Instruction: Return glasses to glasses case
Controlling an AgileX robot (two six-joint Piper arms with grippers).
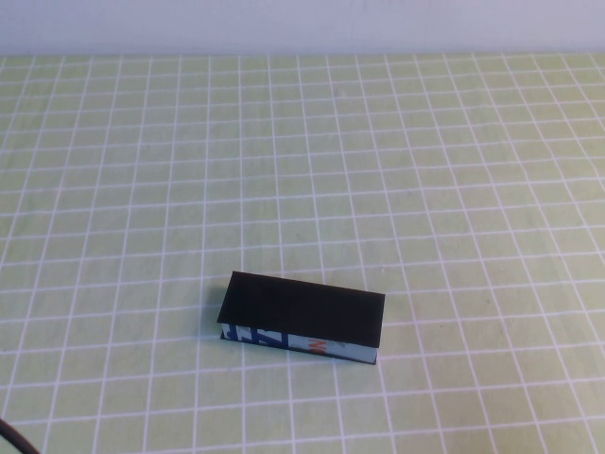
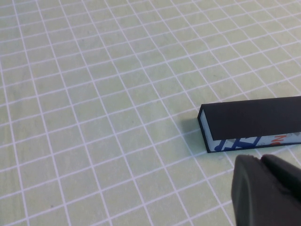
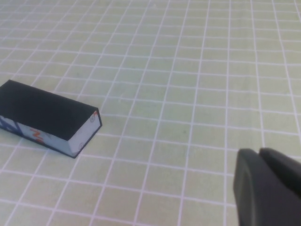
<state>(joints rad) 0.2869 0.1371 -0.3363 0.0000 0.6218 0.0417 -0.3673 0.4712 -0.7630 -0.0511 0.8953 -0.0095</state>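
The glasses case (image 1: 302, 318) lies closed on the green checked cloth, front of centre, its blue, white and orange printed edge facing me. It also shows in the left wrist view (image 2: 251, 123) and in the right wrist view (image 3: 47, 117). The glasses are not in view. My left gripper (image 2: 259, 160) is shut and empty, hovering off the case's printed front edge. My right gripper (image 3: 257, 153) is shut and empty, well off to the case's right. Neither gripper shows in the high view.
The green cloth with a white grid (image 1: 302, 170) covers the whole table up to the pale back wall. A dark cable tip (image 1: 14, 439) shows at the near left corner.
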